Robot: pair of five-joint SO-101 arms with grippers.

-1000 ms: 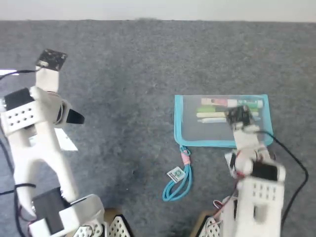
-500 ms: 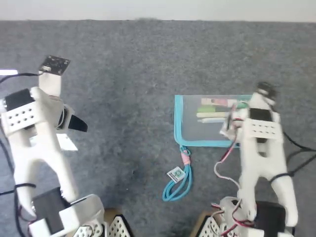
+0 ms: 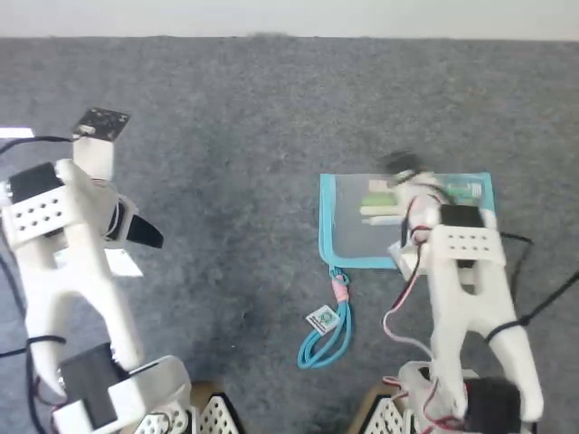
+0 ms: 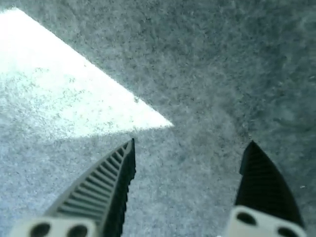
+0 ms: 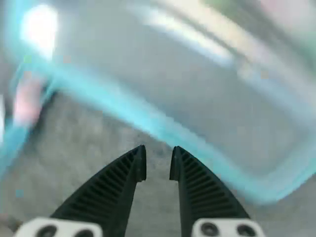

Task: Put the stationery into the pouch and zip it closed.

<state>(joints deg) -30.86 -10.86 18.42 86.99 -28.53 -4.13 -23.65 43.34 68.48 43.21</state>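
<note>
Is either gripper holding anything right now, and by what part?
Nothing. Left gripper open over the carpet; right gripper, slightly open, empty by the pouch edge.

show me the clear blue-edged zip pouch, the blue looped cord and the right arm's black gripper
clear blue-edged zip pouch point(image 3: 360, 242): high view, bare clear front.
blue looped cord point(image 3: 308, 358): high view, lower bend.
right gripper point(image 5: 158, 159): right wrist view, between fingertips.

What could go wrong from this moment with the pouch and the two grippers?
1. The right gripper hangs at the pouch edge with its jaws almost closed, so it may push the pouch instead of gripping it.
2. The left gripper is open over the grey mat, away from the pouch, so nothing steadies it.
3. The loose blue strap could snag.
</note>
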